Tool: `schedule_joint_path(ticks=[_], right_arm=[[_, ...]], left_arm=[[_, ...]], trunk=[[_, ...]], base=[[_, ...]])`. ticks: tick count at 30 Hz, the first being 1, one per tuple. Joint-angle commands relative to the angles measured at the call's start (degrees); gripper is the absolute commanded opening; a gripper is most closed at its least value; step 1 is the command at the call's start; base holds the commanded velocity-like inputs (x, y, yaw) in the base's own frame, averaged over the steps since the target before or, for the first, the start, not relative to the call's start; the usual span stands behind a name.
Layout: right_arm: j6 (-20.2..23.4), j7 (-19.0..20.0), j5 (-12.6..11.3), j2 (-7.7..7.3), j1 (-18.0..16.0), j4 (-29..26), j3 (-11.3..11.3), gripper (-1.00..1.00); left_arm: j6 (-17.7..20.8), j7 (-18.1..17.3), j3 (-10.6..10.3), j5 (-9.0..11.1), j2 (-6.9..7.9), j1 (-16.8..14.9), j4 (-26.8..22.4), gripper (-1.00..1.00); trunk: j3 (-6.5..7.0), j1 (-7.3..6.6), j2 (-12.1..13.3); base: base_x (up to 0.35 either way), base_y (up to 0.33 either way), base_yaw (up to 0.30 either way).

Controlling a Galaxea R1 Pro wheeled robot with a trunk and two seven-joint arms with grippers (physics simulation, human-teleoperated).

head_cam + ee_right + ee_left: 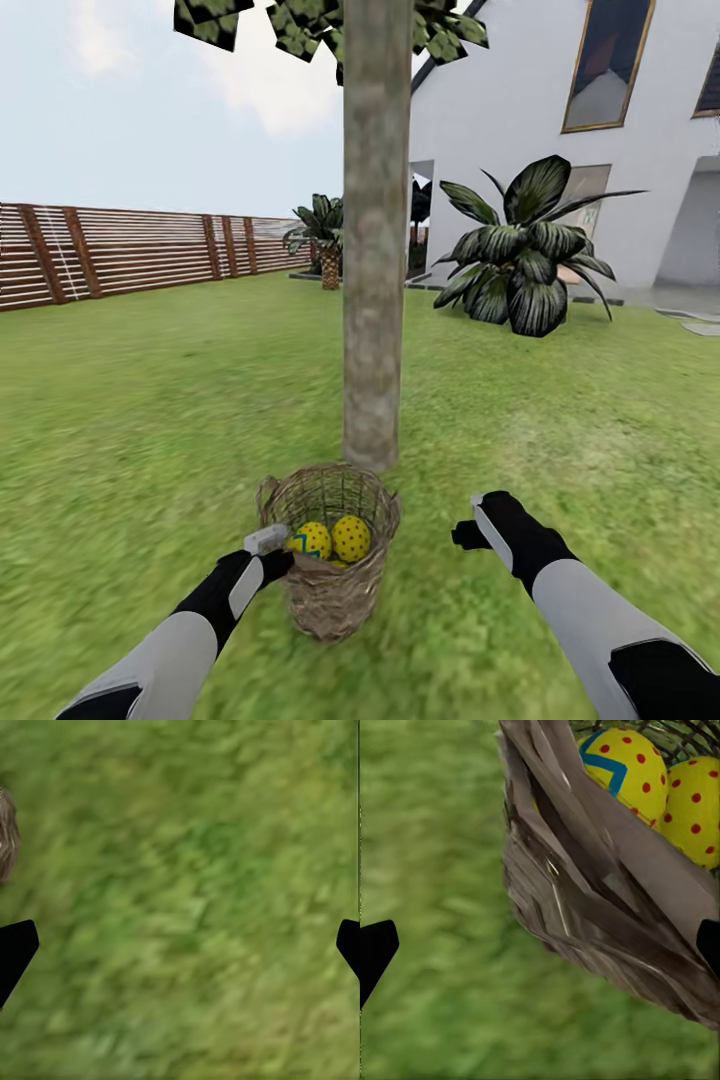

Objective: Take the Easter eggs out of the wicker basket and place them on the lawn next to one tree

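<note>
The brown wicker basket (335, 590) stands on the lawn (150, 420) just in front of the thick grey-brown tree (375, 260). Two yellow Easter eggs with red dots lie inside it, one with a blue zigzag (312, 541) and one plain (351, 538), with a third yellow egg mostly hidden below them. My left gripper (267, 541) hovers at the basket's left rim, open. In the left wrist view the basket wall (600, 915) fills the right part of the space between the spread fingertips (375, 949), with the zigzag egg (626, 769) and the plain egg (697, 806) beyond it. My right gripper (468, 531) hangs open over grass to the basket's right.
A broad-leaved plant (525, 255) and the white house (560, 130) stand behind on the right. A slatted wooden fence (130, 250) runs along the left. Open grass surrounds the trunk. A sliver of the basket (6, 832) shows in the right wrist view.
</note>
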Motion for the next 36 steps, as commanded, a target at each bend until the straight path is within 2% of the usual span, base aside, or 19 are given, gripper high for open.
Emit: schedule_joint_path(ticks=[1, 8, 36], right_arm=[[0.23, -0.45, -0.62, -0.08, -0.03, -0.08, 0.45, 1.0], [0.23, -0.45, -0.62, 0.01, -0.02, -0.08, 0.45, 1.0], [0.18, -0.45, -0.62, 0.01, -0.03, -0.08, 0.45, 1.0]], left_arm=[[0.3, 0.35, 0.04, 0.6, -0.03, 0.01, -0.13, 1.0], [0.27, 0.35, 0.04, 0.58, -0.03, 0.01, -0.13, 1.0], [0.41, 0.35, 0.04, 0.6, 0.32, 0.0, -0.48, 1.0]], trunk=[[0.17, -0.04, -0.01], [1.72, -0.22, 0.09], [6.74, -6.37, 11.32]], base=[[0.0, 0.0, 0.0], [0.0, 0.0, 0.0], [0.0, 0.0, 0.0]])
